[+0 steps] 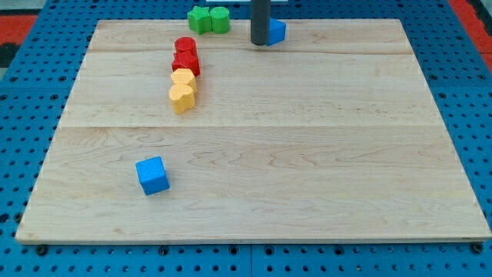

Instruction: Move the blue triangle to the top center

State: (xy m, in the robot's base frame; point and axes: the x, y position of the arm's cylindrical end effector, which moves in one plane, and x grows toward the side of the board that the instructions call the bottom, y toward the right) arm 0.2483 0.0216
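The blue triangle (277,31) lies near the board's top edge, just right of centre, partly hidden behind my rod. My tip (260,44) rests on the board touching the triangle's left side. The dark rod rises out of the view's top.
Two green blocks (209,19) sit side by side at the top edge, left of my tip. Two red blocks (186,55) and two yellow blocks (183,88) form a line down the upper left. A blue cube (152,175) lies at the lower left. The wooden board (307,154) lies on a blue pegboard.
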